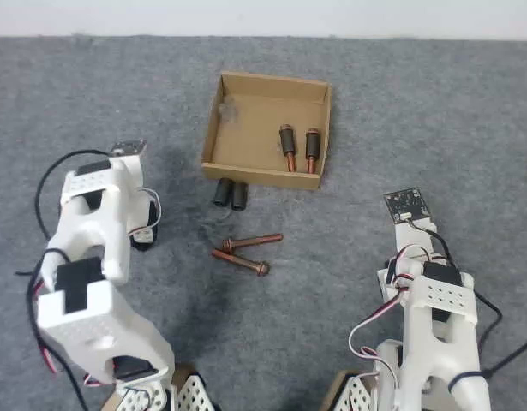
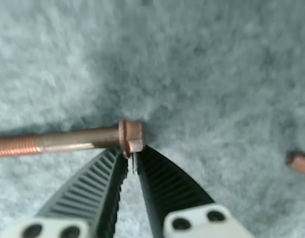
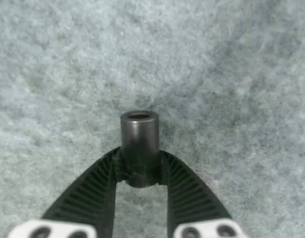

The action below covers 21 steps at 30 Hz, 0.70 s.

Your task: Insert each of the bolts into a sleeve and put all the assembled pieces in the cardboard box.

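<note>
Inside the cardboard box [image 1: 254, 175], two assembled pieces lie side by side against its right wall, one [image 1: 288, 141] just left of the other [image 1: 313, 147], each a copper bolt with a dark sleeve at the far end. Just outside the box's near wall, almost touching it, two spare sleeves sit shoulder to shoulder, the first [image 1: 221, 193] and the second [image 1: 239, 195]. A little farther out from that wall, two loose bolts rest on the grey tabletop [image 1: 349, 86], an upper bolt [image 1: 253, 242] and a lower bolt [image 1: 242, 259], their left ends close together. Off the box's near left corner stands the left arm [image 1: 100, 227], and the left gripper [image 2: 133, 156] has its ribbed fingers [image 2: 100, 183] drawn together, just beside the flanged head of another bolt [image 2: 68, 140], which lies level on the tabletop. Off the box's near right corner is the right arm [image 1: 434, 300]; the right gripper [image 3: 140, 166] has its fingers [image 3: 92, 193] clamped on the lower end of the held sleeve [image 3: 139, 136], open bore showing.
</note>
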### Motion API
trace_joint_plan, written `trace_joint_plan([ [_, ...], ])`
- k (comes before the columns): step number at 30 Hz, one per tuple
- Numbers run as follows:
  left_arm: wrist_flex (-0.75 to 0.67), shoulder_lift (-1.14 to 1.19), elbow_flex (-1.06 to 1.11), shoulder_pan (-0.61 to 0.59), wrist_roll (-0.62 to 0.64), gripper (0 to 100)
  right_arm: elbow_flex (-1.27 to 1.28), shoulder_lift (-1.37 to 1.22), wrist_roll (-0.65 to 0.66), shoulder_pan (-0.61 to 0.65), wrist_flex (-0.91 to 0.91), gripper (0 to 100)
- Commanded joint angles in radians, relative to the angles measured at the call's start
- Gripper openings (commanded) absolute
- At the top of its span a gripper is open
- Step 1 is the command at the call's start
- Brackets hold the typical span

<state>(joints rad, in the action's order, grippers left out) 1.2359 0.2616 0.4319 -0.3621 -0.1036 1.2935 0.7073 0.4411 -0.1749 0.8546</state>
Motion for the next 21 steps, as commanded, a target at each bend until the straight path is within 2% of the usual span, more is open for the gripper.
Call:
trace_joint_plan([
  [1, -0.023, 0.066, -0.153, -0.005, -0.012, 1, -0.005, 0.039, 0.011, -0.013, 0.007, 0.7],
  [11, -0.023, 0.152, -0.335, -0.032, -0.012, 1, -0.005, 0.039, 0.011, -0.015, 0.007, 0.7],
  [21, 0.0, 0.149, -0.449, -0.149, -0.012, 1, -0.005, 0.039, 0.011, -0.015, 0.005, 0.7],
])
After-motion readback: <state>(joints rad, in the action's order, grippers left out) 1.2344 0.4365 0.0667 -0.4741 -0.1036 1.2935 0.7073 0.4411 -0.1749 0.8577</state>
